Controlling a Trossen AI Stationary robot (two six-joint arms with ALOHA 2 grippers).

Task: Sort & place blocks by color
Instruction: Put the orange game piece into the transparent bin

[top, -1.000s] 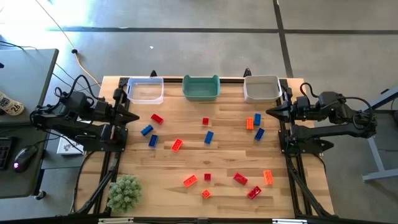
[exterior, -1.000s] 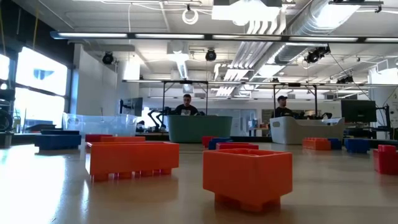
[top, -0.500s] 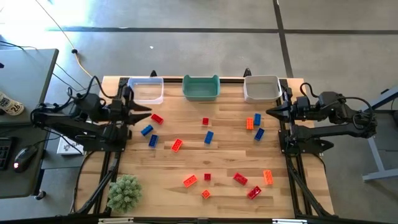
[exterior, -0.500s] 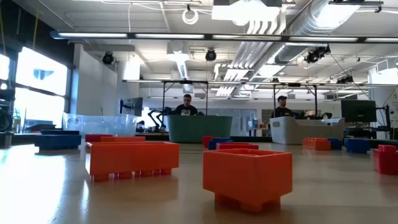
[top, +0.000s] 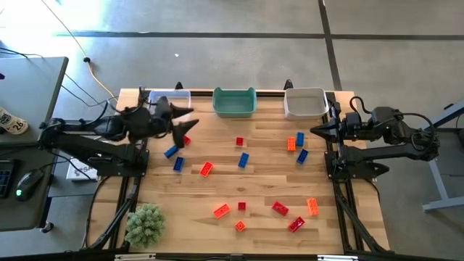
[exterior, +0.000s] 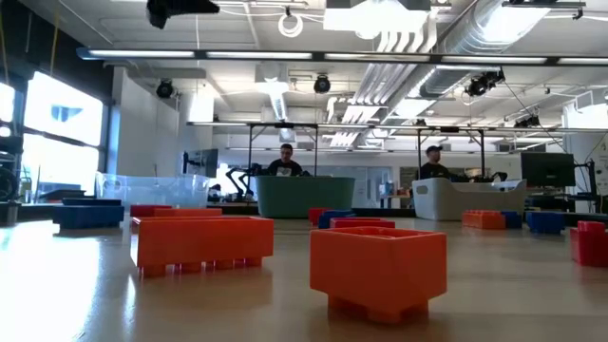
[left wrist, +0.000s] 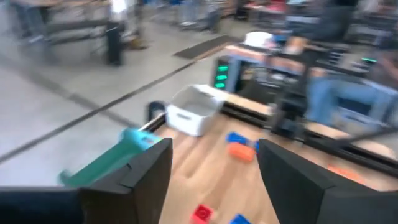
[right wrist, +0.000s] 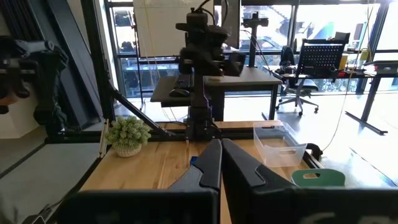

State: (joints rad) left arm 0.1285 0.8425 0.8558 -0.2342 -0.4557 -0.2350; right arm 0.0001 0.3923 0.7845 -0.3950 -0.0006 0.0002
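Reaching out: my left pincer (top: 181, 123), fingers spread and empty, hangs high above the red block (top: 184, 138) beside the clear bin (top: 171, 106); next I descend and close.

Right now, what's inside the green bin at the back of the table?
The green bin shows only its bare floor from above; no blocks lie in it.

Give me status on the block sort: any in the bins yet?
Done: nothing; clear bin, green bin and white bin look empty. In hand: left gripper is open, empty, out over the table near a red block. Right gripper is shut at the table's edge. Left: all blocks lie scattered.
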